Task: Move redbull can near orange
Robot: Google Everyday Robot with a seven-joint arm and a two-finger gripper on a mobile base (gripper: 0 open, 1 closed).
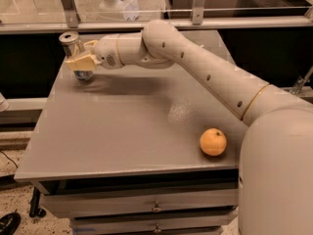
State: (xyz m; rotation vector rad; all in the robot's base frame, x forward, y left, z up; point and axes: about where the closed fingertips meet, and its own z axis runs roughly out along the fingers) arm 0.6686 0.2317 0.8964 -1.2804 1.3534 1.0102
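The redbull can (73, 45) is held upright at the far left corner of the grey table (127, 131); its silver top shows and its blue lower part peeks out below the fingers. My gripper (80, 58) reaches in from the right, with its cream fingers (83, 61) closed around the can's middle. The orange (213, 141) sits alone near the table's front right edge, far from the can and the gripper.
My white arm (210, 72) spans the table from the lower right to the far left. A glass partition with metal posts (198, 4) runs behind the table. Drawers (156, 207) sit under the tabletop. A drop-off lies to the table's left.
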